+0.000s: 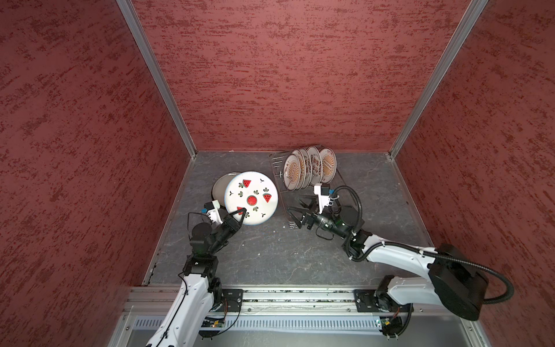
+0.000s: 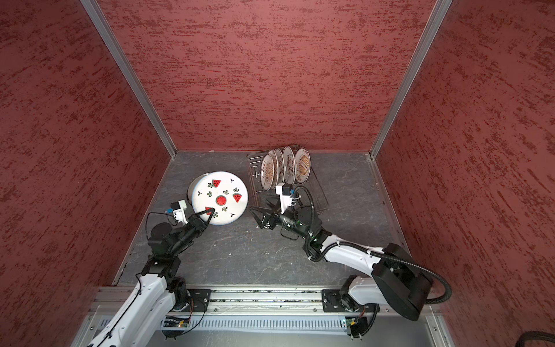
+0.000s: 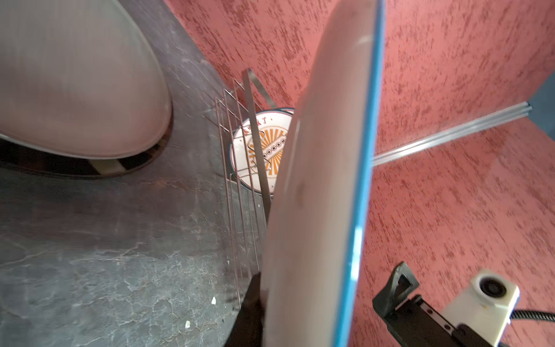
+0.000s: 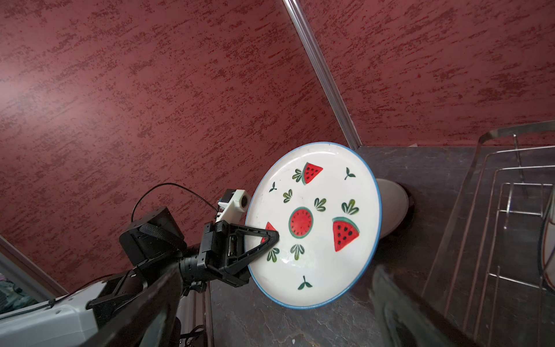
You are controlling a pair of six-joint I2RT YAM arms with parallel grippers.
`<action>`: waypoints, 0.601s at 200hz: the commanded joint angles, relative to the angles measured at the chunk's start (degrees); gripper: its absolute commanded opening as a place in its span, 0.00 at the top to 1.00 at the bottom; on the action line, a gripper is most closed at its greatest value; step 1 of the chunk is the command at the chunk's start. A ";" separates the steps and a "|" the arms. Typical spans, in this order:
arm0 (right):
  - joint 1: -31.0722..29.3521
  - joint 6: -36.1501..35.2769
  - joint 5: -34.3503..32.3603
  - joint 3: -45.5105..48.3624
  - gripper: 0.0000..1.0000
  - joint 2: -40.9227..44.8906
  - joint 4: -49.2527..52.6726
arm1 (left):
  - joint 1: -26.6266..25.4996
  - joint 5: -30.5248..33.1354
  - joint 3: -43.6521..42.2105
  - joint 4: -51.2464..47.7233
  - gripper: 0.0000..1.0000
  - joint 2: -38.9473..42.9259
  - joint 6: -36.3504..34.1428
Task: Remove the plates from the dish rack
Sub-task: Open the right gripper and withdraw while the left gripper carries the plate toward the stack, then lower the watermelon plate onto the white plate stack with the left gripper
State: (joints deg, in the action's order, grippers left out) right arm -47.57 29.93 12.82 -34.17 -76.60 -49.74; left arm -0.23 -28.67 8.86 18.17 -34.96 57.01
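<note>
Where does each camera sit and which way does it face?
Top views: overhead, looking down; left arm and right arm show, left gripper clamping the watermelon plate, right gripper open by the dish rack.
Left wrist: on left arm, along the plate's underside toward the rack; own finger shows.
Right wrist: on right arm, facing the left gripper; own finger blurred.
Shared: both wrists see that plate.

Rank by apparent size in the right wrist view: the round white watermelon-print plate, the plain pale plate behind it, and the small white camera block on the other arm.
1. Round white watermelon-print plate, clearly largest.
2. Plain pale plate, mostly hidden, and small white camera block: what shows looks about alike, so unranked.
</note>
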 commanded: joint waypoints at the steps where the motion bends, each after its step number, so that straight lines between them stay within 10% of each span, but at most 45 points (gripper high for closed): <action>1: -1.65 -4.70 -3.45 -3.83 0.01 -2.98 5.52 | 3.66 -0.12 0.80 11.07 1.00 -0.78 4.70; 120: -4.90 -10.77 -4.99 -21.11 0.02 -22.29 12.61 | 13.08 5.18 3.50 7.66 1.00 -11.47 4.97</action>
State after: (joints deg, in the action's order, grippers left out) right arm -52.29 20.51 8.67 -51.70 -96.97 -38.68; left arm 12.60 -24.49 8.80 18.83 -45.69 63.57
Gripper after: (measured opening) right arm 0.983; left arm 0.148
